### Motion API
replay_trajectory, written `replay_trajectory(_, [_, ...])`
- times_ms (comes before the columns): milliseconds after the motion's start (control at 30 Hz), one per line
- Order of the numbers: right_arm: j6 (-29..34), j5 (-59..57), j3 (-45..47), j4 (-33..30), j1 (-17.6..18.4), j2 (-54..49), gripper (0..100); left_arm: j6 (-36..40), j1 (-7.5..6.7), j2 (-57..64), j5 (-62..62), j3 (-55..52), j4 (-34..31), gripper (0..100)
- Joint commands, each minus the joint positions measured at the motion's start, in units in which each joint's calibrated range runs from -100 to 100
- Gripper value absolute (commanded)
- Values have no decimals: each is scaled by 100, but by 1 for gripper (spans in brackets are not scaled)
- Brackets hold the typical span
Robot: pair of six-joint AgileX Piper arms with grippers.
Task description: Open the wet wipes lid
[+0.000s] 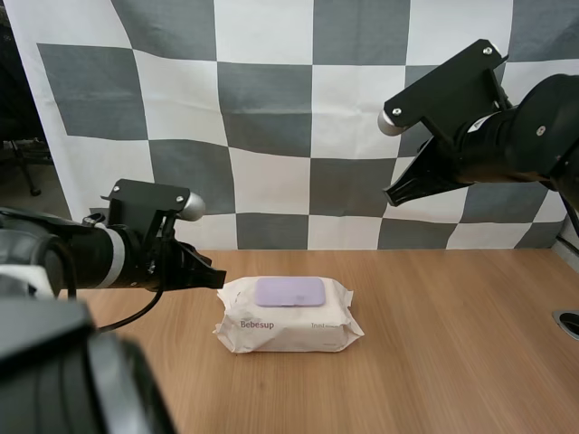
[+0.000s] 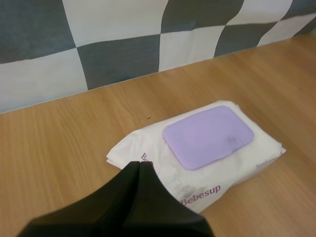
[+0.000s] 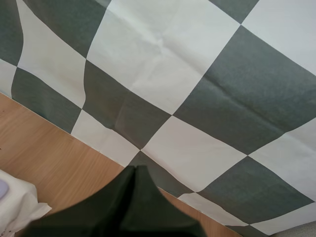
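Holding my left gripper [image 1: 215,278] just beside the left end of the wet wipes pack [image 1: 288,318], at lower centre of the high view, I have its fingers pressed together into one wedge; contact cannot be told. My right gripper [image 1: 395,193] hangs at upper right, well apart from the pack, fingers likewise pressed together.

Task status: not begun. The purple lid [image 1: 289,291] lies flat and closed on the pack's top face. Remaining, by my judgement: catch a lid edge and lift it.

Clearance: the table [image 1: 452,344] offers open wood right of and in front of the pack.
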State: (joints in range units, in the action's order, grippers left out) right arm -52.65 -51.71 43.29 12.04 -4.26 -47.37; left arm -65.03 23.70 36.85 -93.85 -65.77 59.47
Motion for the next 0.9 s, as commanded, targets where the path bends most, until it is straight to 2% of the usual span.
replay_trajectory(0, [1,14,-1,55,4,4,0,-701,612,-650,-615,-10,161,0])
replay_trajectory(100, [1,-38,-1,104,4,4,0,-1041,606,-907,-615,-21,-217,0])
replay_trajectory(300, [1,-638,-1,221,4,4,0,-1504,606,-966,-615,-85,-252,3])
replay_trajectory(400, [1,-814,-1,221,4,4,0,-2021,606,-966,-615,-434,-183,23])
replay_trajectory(500, [1,-996,-1,221,4,4,0,-2515,606,-966,-615,-845,193,60])
replay_trajectory(567, [-27,-1141,-1,221,4,4,0,-2622,606,-966,-615,-1063,527,77])
replay_trajectory(600, [-31,-1192,-1,221,4,4,0,-2750,606,-966,-615,-1161,662,81])
replay_trajectory(767, [-31,-1490,-1,221,4,4,0,-2834,606,-966,-615,-1365,968,75])
replay_trajectory(867, [-31,-1633,-1,263,4,4,0,-2834,606,-966,-615,-1365,968,75])
